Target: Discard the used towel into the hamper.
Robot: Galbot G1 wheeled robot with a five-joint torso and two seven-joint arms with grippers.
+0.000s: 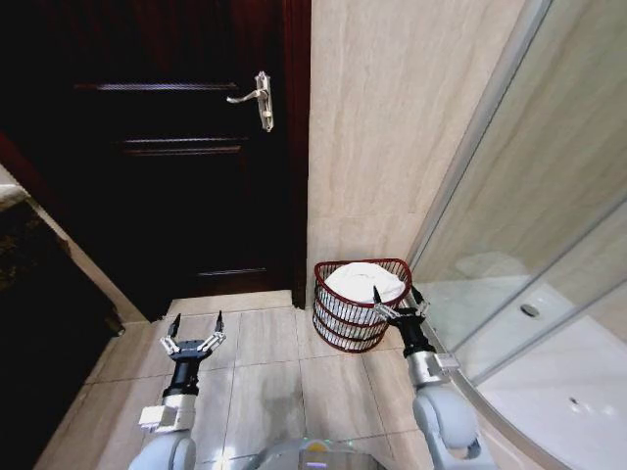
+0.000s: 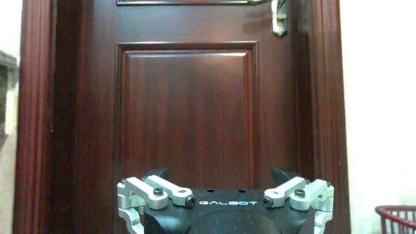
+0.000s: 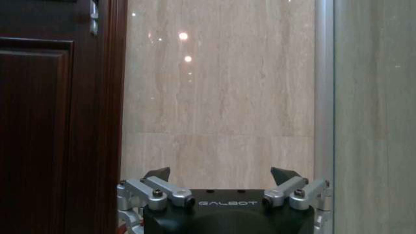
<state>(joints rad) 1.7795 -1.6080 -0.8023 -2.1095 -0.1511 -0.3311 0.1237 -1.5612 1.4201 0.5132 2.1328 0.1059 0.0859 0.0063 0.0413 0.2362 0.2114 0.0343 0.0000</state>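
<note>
Right gripper (image 1: 399, 305), black body with silver finger links, hangs with fingers spread and nothing between them, at the near rim of the small round dark red-brown open-weave hamper (image 1: 338, 328), roughly level with its top edge. In the right wrist view the same gripper (image 3: 221, 174) shows both black fingertips apart with bare beige marble-look wall tile (image 3: 221, 97) beyond them, no cloth in the gap. Left gripper (image 1: 194, 327) also stands open and empty, off to the left of the right one and well apart from the hamper, over the pale beige floor tiles (image 1: 265, 392); from its wrist camera the left gripper (image 2: 221, 175) faces the dark brown panelled wooden door (image 2: 185, 107), a sliver of red hamper rim at the picture's lower corner. Just past the right gripper's tips the white crumpled cloth towel (image 1: 364, 282) lies inside the hamper, heaped in a soft mound filling the mouth up to about rim height, none of it seen hanging over the edge. Hamper tapers toward its base, wire bands let white show through the sides, and it sits on the floor in the corner where wall tile meets the curved glass shower screen (image 1: 509, 225). Judgement: drop step looks done, task near finished; next move likely only calls for lifting the right arm back clear of the rim without snagging the weave. Farther off, silver lever door handle (image 1: 257, 98) on the door.
</note>
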